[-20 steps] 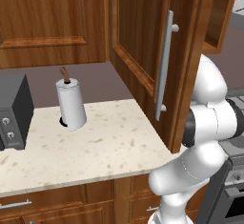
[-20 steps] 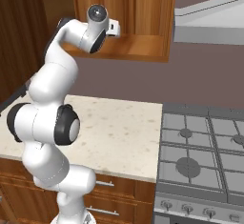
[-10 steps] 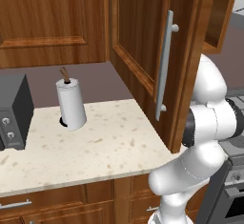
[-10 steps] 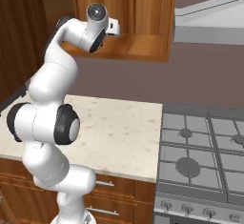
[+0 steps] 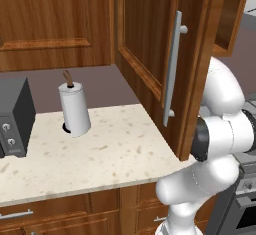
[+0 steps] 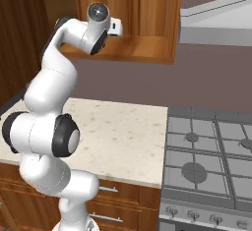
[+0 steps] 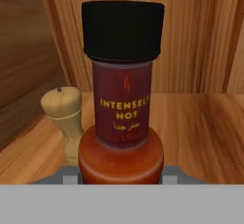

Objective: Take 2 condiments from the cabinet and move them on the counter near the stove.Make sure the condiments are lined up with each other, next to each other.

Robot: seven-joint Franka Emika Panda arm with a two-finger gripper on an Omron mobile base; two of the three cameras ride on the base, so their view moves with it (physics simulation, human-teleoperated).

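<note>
The robot arm (image 6: 49, 141) is showing as a chain of glossy white, rounded segments, thick and bulbous low down and slimmer higher up. Dark grey-black rings are sitting at the joints, the broadest one capping the big lower joint (image 6: 66, 135) like a disc. The topmost link is ending in a dark round cap with a pale grey centre (image 6: 98, 13), and a small white block (image 6: 115, 27) is jutting from beside it. A narrow white column is carrying the whole body.
</note>
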